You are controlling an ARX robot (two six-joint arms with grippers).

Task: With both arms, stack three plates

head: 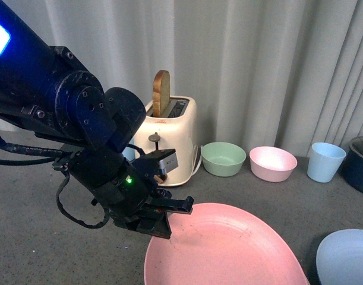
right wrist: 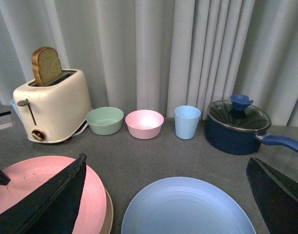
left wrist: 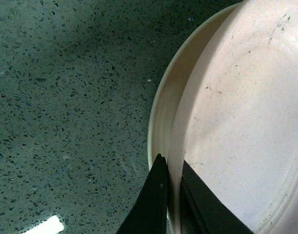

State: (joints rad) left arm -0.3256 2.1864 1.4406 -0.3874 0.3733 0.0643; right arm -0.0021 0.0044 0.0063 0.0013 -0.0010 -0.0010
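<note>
My left gripper (head: 169,221) is shut on the far-left rim of the pink plate (head: 229,249). In the left wrist view the two black fingers (left wrist: 156,195) pinch the pink plate's rim (left wrist: 236,122), and the cream plate (left wrist: 163,107) lies just under it, its edge showing beside the pink one. The right wrist view shows the pink plate (right wrist: 97,204) over the cream plate (right wrist: 109,209). The light blue plate (head: 347,258) lies flat to the right, also in the right wrist view (right wrist: 188,209). My right gripper (right wrist: 168,195) is open and empty, hovering above the blue plate.
A cream toaster (head: 169,139) with a bread slice (head: 161,92) stands at the back. Beside it stand a green bowl (head: 223,158), a pink bowl (head: 272,162), a light blue cup (head: 325,160) and a dark blue lidded pot (right wrist: 236,126). A curtain hangs behind.
</note>
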